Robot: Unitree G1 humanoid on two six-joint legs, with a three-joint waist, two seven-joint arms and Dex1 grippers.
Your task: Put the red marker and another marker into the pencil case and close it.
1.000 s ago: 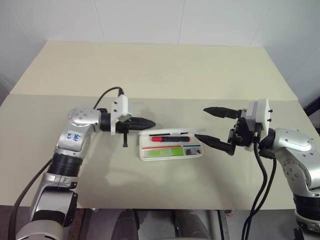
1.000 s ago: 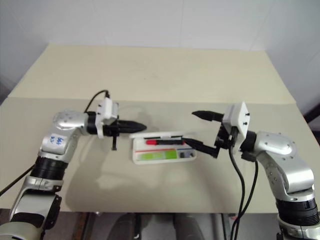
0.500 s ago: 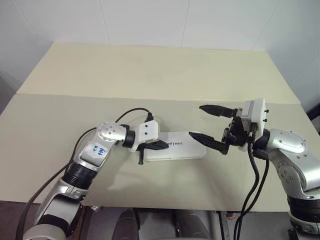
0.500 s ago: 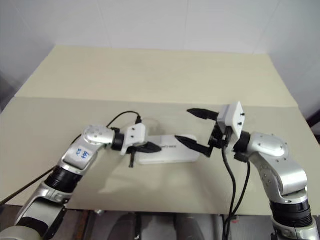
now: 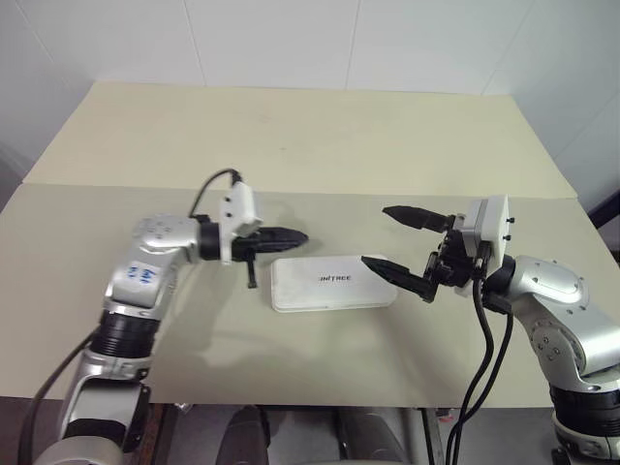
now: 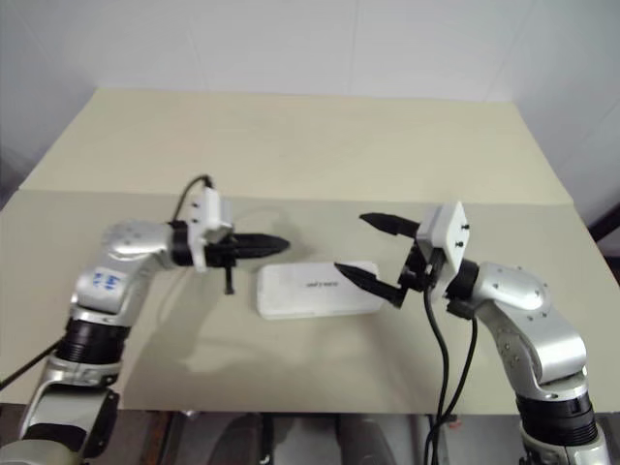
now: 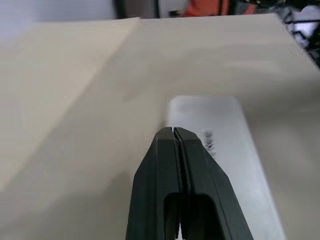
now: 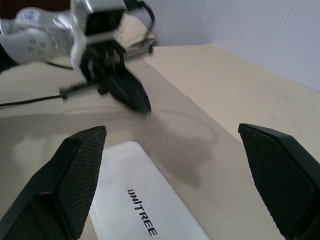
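Note:
The pencil case (image 5: 332,283) lies shut on the table, a white box with black UNITREE lettering on its lid (image 8: 142,220). The red marker and the other marker are hidden from view. My left gripper (image 5: 295,235) is shut on nothing and hovers just beyond the case's back left corner; the left wrist view looks along it (image 7: 173,132) over the lid (image 7: 225,120). My right gripper (image 5: 377,235) stands open at the case's right end, one finger over the lid's right part, the other raised behind it.
The beige table (image 5: 291,136) has a seam (image 5: 116,184) running across it behind the case. White walls stand behind and to both sides. The table's front edge (image 5: 291,402) is close below the case. A black cable (image 5: 208,184) loops from my left wrist.
A second ago the case lay open with both markers inside. My left gripper pressed the lid down, then drew back up and to the left. The right gripper held its place.

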